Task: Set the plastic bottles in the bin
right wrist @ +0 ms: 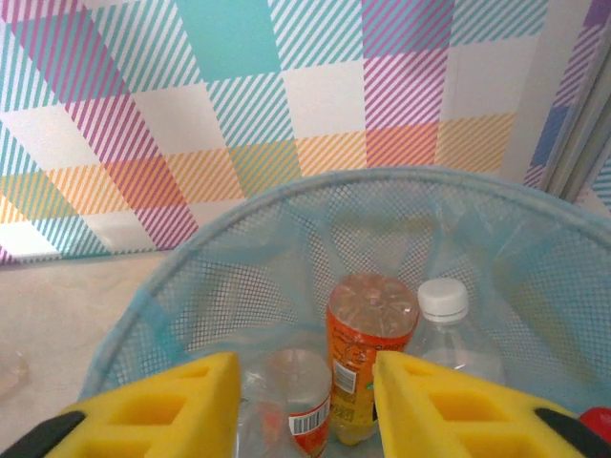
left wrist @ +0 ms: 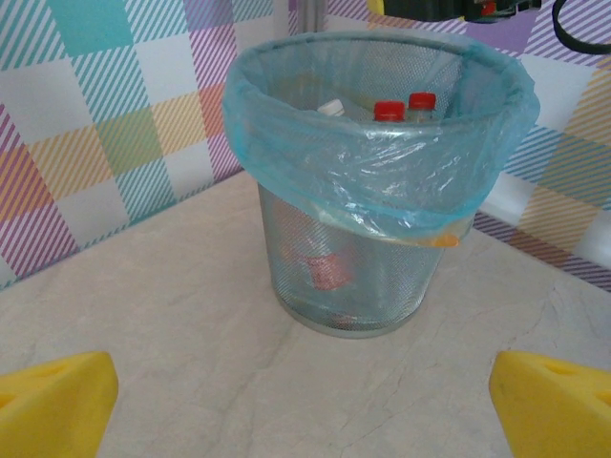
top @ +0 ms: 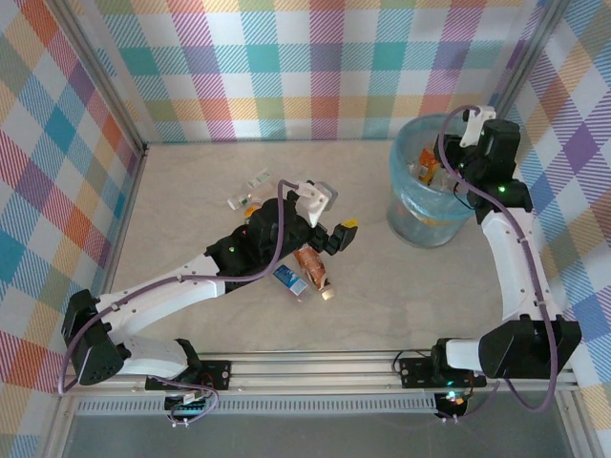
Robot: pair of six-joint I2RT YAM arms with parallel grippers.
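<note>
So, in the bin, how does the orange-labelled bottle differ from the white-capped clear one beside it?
The orange-labelled plastic bottle has a bright orange wrap; the clear plastic bottle with a white cap shows no label. The orange one seems to point its dimpled base upward, cap hidden; the clear one stands cap up. Both sit side by side inside the round mesh bin lined with a light-blue bag.

Inside the bin (left wrist: pixel 406 286), a reddish shape (left wrist: pixel 329 272), perhaps a bottle, looks blurred.
</note>
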